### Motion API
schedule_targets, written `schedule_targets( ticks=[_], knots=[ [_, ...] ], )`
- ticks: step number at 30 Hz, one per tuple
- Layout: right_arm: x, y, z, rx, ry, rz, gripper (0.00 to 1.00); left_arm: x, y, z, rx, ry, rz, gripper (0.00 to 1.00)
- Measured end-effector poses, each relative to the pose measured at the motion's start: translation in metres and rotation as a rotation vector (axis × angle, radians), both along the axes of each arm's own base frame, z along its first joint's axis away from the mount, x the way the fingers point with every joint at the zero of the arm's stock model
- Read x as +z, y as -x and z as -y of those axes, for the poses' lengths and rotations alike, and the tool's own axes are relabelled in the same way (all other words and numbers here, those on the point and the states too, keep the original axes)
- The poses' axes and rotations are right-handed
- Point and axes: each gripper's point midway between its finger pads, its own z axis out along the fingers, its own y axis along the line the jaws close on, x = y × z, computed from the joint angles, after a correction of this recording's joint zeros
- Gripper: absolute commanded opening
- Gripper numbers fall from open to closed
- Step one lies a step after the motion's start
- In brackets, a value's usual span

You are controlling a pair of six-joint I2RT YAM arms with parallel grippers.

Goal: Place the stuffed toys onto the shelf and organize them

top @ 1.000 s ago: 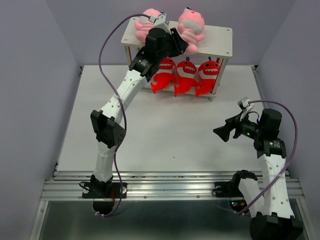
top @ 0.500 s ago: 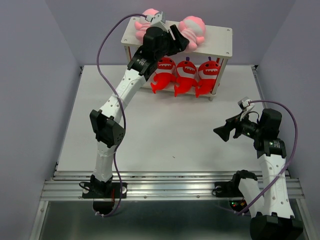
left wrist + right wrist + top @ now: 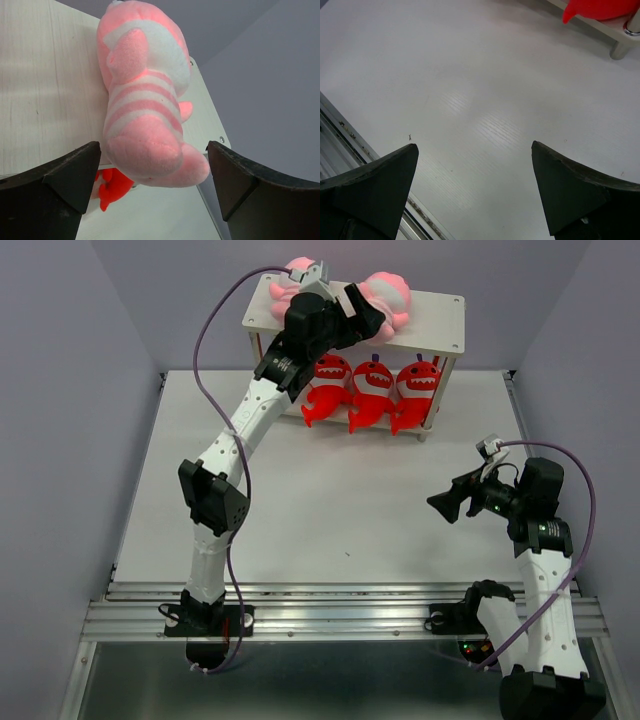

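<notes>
On the top board of the shelf (image 3: 440,325) lie two pink-striped stuffed toys, one at the left (image 3: 283,290) and one in the middle (image 3: 392,298). Three red ones (image 3: 372,390) stand in a row on the lower board. My left gripper (image 3: 362,320) is open at the front edge of the top board. In the left wrist view its jaws stand on either side of the middle pink toy (image 3: 145,100) with gaps on both sides, and the toy's rear end overhangs the board (image 3: 45,100). My right gripper (image 3: 440,505) is open and empty over the table (image 3: 474,150).
The white table (image 3: 330,500) is enclosed by purple walls at the left, right and back. A metal rail (image 3: 340,615) runs along the near edge. The right wrist view catches a shelf leg (image 3: 622,47) and part of a red toy (image 3: 600,9).
My left gripper's jaws have spread wide and let go of the middle pink toy, which now lies on the top board. The right arm has not moved.
</notes>
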Motion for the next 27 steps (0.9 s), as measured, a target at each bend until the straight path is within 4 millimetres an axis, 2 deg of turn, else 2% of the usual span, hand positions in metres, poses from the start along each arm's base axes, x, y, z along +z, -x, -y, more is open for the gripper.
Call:
schedule_targets(
  ticks=[8,15,18,21,23,24,26,27],
  knots=[
    [0.000,-0.001,0.001,-0.008,0.005,0.001,1.00,0.011,0.012,-0.006,-0.008,0.007,0.010,0.99],
    [0.000,-0.001,0.002,-0.013,0.009,0.005,1.00,0.033,0.041,-0.022,-0.019,0.001,0.037,0.99],
    [0.001,-0.001,0.003,-0.019,0.015,0.015,1.00,0.054,0.061,-0.032,-0.037,0.002,0.080,0.99],
    [0.002,-0.002,0.005,-0.029,0.023,0.023,1.00,0.076,0.090,-0.047,-0.056,-0.004,0.135,0.99],
    [0.002,-0.002,0.006,-0.040,0.030,0.027,1.00,0.081,0.111,-0.060,-0.064,-0.022,0.162,0.99],
    [0.003,-0.003,0.007,-0.044,0.032,0.028,1.00,0.087,0.131,-0.073,-0.067,-0.037,0.198,0.99],
    [0.002,-0.004,0.009,-0.058,0.037,0.029,1.00,0.088,0.158,-0.092,-0.063,-0.062,0.244,0.99],
    [0.002,-0.006,0.011,-0.071,0.042,0.028,1.00,0.081,0.176,-0.105,-0.056,-0.083,0.273,0.99]
  ],
)
